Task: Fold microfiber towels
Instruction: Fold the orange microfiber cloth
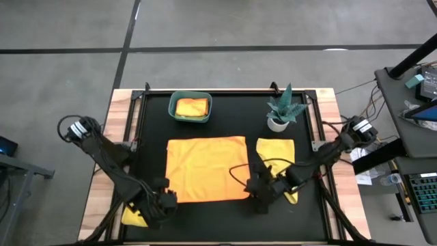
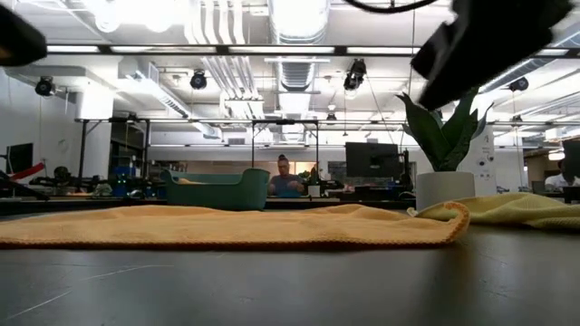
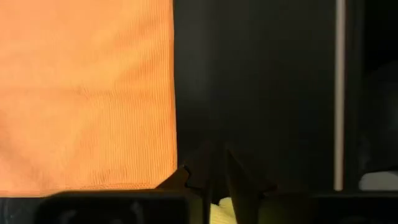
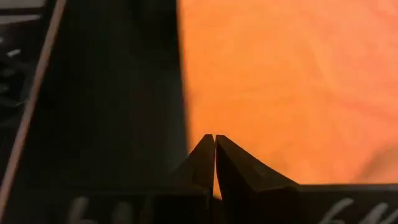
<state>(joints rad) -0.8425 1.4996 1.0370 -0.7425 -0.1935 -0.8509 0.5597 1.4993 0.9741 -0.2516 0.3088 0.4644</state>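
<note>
An orange microfiber towel [image 1: 207, 169] lies spread flat on the black mat; it also shows in the low view [image 2: 227, 226]. A yellow towel [image 1: 276, 152] lies to its right, partly under my right arm. Another yellow towel [image 1: 133, 217] lies at the near left, under my left arm. My left gripper [image 1: 166, 200] hovers over the mat by the orange towel's near left corner [image 3: 168, 180]. My right gripper [image 4: 214, 140] is shut with nothing in it. It hovers at the towel's near right corner [image 1: 259, 199].
At the far side stand a teal bin [image 1: 191, 107] holding a folded orange towel and a small potted plant [image 1: 283, 111]. Bare black mat [image 1: 205, 222] lies along the near edge between the arms. A person [image 2: 285, 177] sits in the room beyond the table.
</note>
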